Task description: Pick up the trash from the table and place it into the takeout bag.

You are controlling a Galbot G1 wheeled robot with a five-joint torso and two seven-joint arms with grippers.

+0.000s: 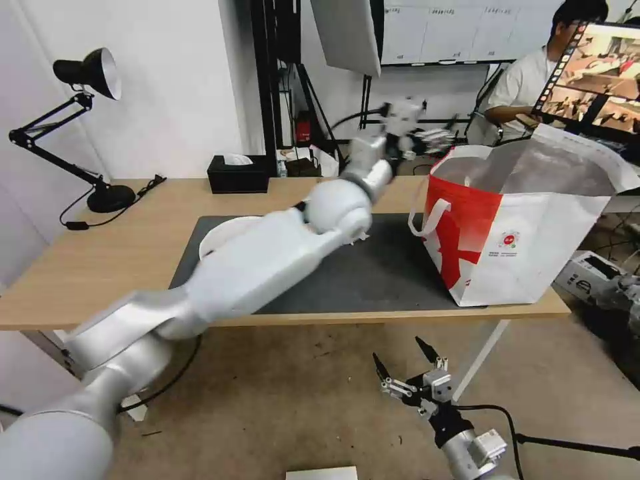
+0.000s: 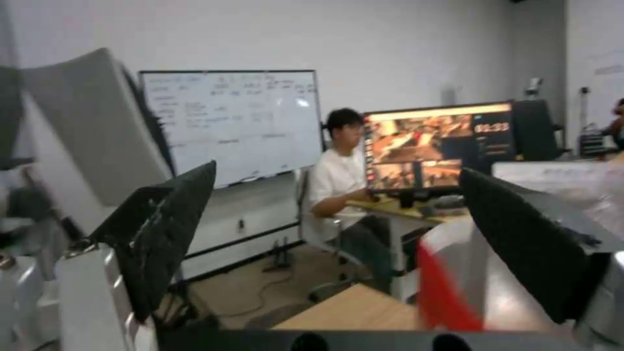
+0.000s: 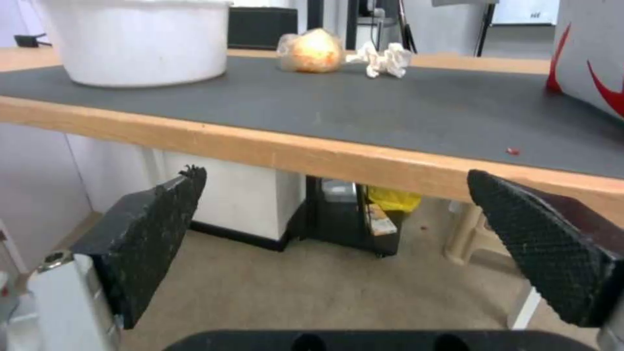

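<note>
Our left pincer (image 1: 427, 137) hangs spread and empty by the takeout bag (image 1: 533, 233) rim — right pincer (image 1: 407, 363) released below the bench (image 1: 100, 260) edge

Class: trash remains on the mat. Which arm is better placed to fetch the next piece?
Probably left: its open tool is above the table; the right tool hangs below it.

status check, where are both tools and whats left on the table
Left tool open, empty, raised by the takeout bag rim. Right tool open, parked below table edge. White bowl, bagged lump, tissue on mat.
</note>
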